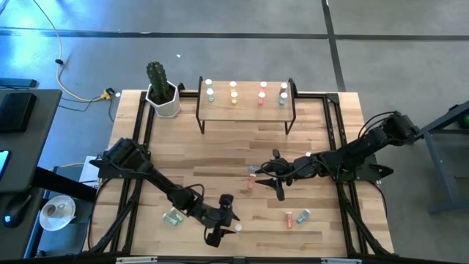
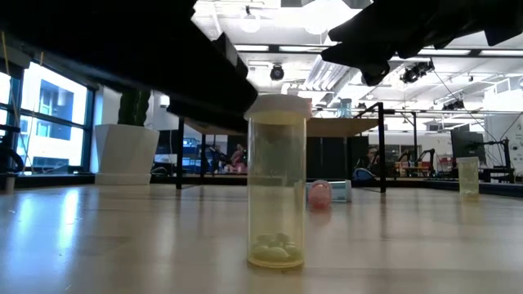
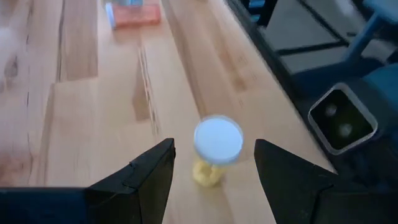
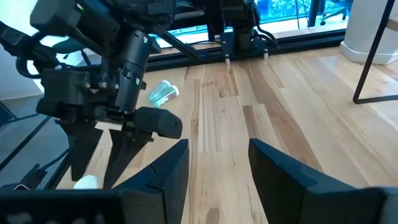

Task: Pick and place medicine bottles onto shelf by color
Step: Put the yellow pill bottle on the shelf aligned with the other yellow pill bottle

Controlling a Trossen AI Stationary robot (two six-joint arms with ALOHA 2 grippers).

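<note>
The table (image 1: 242, 154) is a slatted light-wood top in a black frame. At its far edge stands the shelf (image 1: 246, 107), a paler wood board on thin black legs, carrying white-capped bottles in four pairs; beside it is a white pot with a ribbed cactus (image 1: 157, 76). The left gripper (image 1: 223, 229) hovers at the near edge with its dark, flat fingers spread wide around an upright yellow bottle (image 2: 278, 192), a clear tinted cylinder with a white cap, not gripping it. The right gripper (image 1: 276, 176) hangs mid-table, fingers parted and empty, near a pink bottle (image 1: 251, 181). Two more bottles (image 1: 297, 217) lie on their sides nearer the front, and two green bottles lie left.
</note>
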